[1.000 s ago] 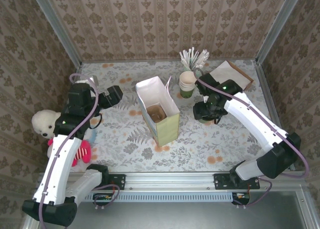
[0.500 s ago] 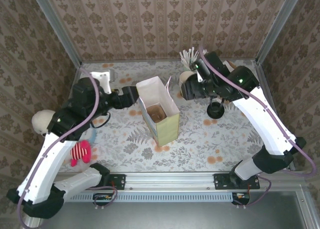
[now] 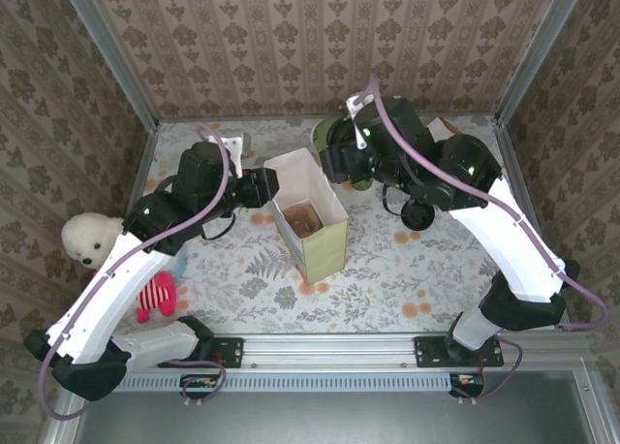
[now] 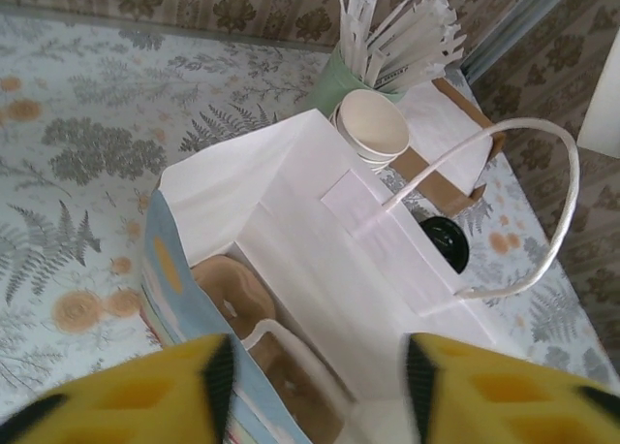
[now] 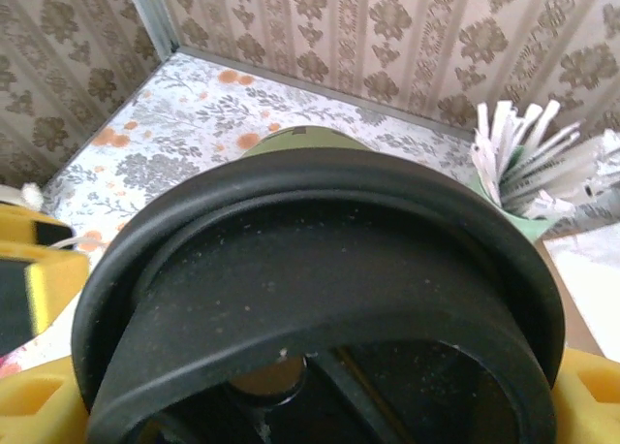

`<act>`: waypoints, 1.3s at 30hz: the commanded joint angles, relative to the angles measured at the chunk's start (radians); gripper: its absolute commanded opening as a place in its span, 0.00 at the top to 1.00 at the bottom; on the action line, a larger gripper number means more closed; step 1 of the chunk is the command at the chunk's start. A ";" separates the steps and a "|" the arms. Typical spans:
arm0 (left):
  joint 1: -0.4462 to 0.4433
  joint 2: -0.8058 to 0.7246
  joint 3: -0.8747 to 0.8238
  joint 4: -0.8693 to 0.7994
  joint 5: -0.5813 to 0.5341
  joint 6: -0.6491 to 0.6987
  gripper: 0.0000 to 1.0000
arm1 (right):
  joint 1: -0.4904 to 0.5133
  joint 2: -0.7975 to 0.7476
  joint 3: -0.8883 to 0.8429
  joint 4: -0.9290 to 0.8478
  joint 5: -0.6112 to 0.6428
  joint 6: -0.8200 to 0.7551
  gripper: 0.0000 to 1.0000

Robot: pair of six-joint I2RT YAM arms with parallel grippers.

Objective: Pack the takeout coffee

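Green takeout coffee [image 5: 320,260] hangs clamped in your right gripper [image 3: 331,145] beside the paper bag [image 4: 291,202]; left gripper [image 4: 320,396] at its rim, grip unclear; next, centre over the mouth and lower

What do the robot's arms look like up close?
The left arm and right arm each have long white links between chunky black joints, with a lilac cable looping alongside. The jaws are bright yellow plastic; the left's have black tips.
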State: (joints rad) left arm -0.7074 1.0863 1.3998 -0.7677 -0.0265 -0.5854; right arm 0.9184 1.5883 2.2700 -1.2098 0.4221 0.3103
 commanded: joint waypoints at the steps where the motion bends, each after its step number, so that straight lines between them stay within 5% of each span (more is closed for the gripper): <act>1: -0.007 -0.028 -0.021 0.017 -0.008 -0.011 0.73 | 0.067 -0.020 -0.022 0.088 0.097 0.012 0.47; 14: -0.015 -0.071 -0.061 -0.028 -0.036 -0.062 0.73 | 0.194 0.153 -0.070 0.024 0.183 0.187 0.45; 18: -0.016 -0.094 -0.076 -0.021 -0.047 -0.067 0.82 | 0.190 0.152 -0.133 0.026 0.184 0.213 0.44; 27: -0.018 -0.128 -0.119 0.002 -0.048 -0.070 0.83 | 0.131 0.103 -0.250 0.027 0.104 0.234 0.43; 31: -0.019 -0.112 -0.122 0.016 -0.034 -0.078 0.84 | 0.131 0.170 -0.205 0.009 -0.026 0.230 0.44; 39: -0.023 -0.117 -0.149 0.010 -0.028 -0.083 0.95 | 0.114 0.274 -0.153 -0.037 -0.042 0.236 0.44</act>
State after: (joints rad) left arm -0.7208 0.9798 1.2671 -0.7563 -0.0563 -0.6621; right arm 1.0439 1.8484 2.1044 -1.2110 0.4259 0.5308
